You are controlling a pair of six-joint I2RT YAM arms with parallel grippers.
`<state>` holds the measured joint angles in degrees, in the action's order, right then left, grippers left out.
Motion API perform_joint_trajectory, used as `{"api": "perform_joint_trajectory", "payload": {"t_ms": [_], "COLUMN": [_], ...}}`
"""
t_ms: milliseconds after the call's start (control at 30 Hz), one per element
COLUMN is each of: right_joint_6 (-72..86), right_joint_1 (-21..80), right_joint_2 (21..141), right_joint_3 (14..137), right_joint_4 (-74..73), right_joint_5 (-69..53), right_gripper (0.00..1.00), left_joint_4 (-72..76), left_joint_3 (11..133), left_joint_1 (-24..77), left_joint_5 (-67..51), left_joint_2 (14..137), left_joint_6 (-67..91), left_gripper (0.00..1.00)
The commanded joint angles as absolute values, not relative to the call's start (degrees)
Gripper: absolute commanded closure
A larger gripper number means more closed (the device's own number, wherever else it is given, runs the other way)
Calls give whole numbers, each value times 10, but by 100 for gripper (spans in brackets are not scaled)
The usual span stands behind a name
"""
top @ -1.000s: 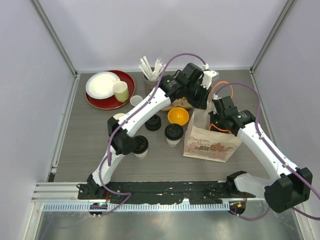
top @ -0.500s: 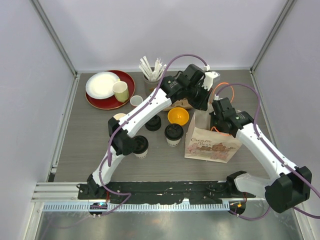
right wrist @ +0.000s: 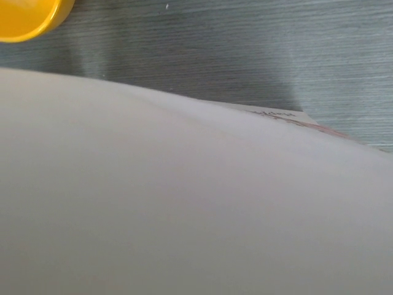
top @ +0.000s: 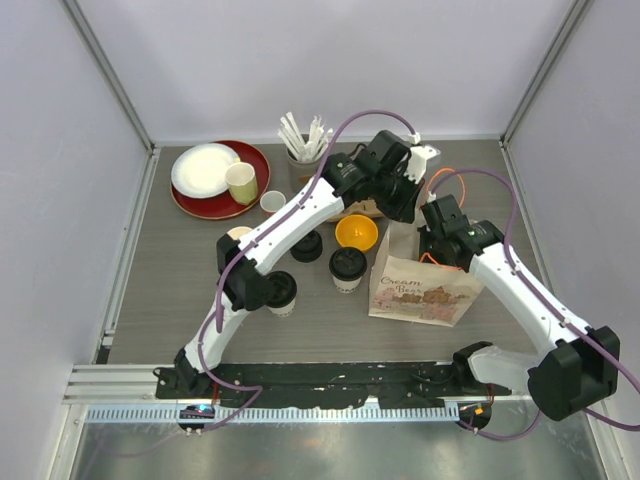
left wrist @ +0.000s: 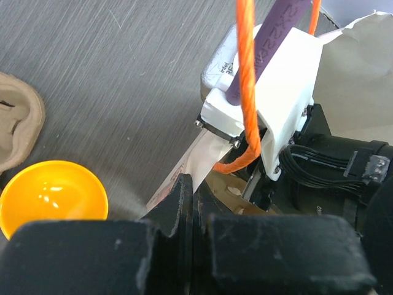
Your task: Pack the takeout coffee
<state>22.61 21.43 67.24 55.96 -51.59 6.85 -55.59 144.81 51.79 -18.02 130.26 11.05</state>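
Observation:
Two cream paper cups with black lids stand on the table, one (top: 347, 268) just left of the bag and one (top: 282, 292) further left by the left arm. The printed paper bag (top: 420, 287) stands right of centre. My left gripper (top: 408, 200) is shut on the bag's white top edge (left wrist: 206, 157), and its jaws (left wrist: 195, 184) pinch the paper. My right gripper (top: 440, 238) is at the bag's mouth, with its fingers hidden. The right wrist view is almost filled by the bag's paper (right wrist: 196, 184).
An orange bowl (top: 356, 232) sits left of the bag. A third black lid (top: 306, 245) is nearby. A red plate (top: 250, 160) holds a white plate and a green mug (top: 241, 183). A small white cup (top: 271, 202), a stick holder (top: 303, 150) and a brown cardboard piece (left wrist: 15, 123) lie behind.
My right gripper has shifted slightly left and down at the bag's mouth, and the bag's front has moved a little with it. The left gripper has stayed on the bag's edge.

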Motion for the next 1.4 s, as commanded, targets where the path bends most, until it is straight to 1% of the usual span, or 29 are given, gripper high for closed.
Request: {"api": "perform_joint_trajectory", "payload": {"t_ms": [0,867,967,1067,1100,1133,1167,1200,1267,1300,1367], "right_joint_6": [243,228,227,228,228,229,230,230,231,231,231], "right_joint_1": [216,216,215,216,216,216,216,216,215,216,215], "right_joint_2": [675,705,708,707,705,702,701,699,692,689,680], "right_joint_3": [575,580,578,580,580,584,586,591,595,601,608], "right_joint_4": [-617,-617,-615,-613,-613,-613,-613,-613,-614,-615,-615], "right_joint_5": [30,26,28,29,29,31,32,33,39,40,41], "right_gripper": [98,98,97,89,84,76,73,66,59,53,48], "left_joint_4": [-483,-479,-479,-482,-482,-481,-482,-483,-483,-482,-482], "left_joint_3": [1449,1436,1436,1436,1435,1433,1432,1430,1421,1419,1407], "left_joint_1": [515,519,519,520,519,520,520,520,520,519,520], "left_joint_5": [-178,-178,-178,-178,-178,-178,-177,-176,-178,-179,-179], "left_joint_2": [1252,1241,1240,1240,1240,1239,1238,1238,1236,1232,1230], "left_joint_6": [99,89,88,85,84,83,81,79,75,72,63], "left_gripper": [100,100,100,100,100,100,100,100,100,100,100]}}
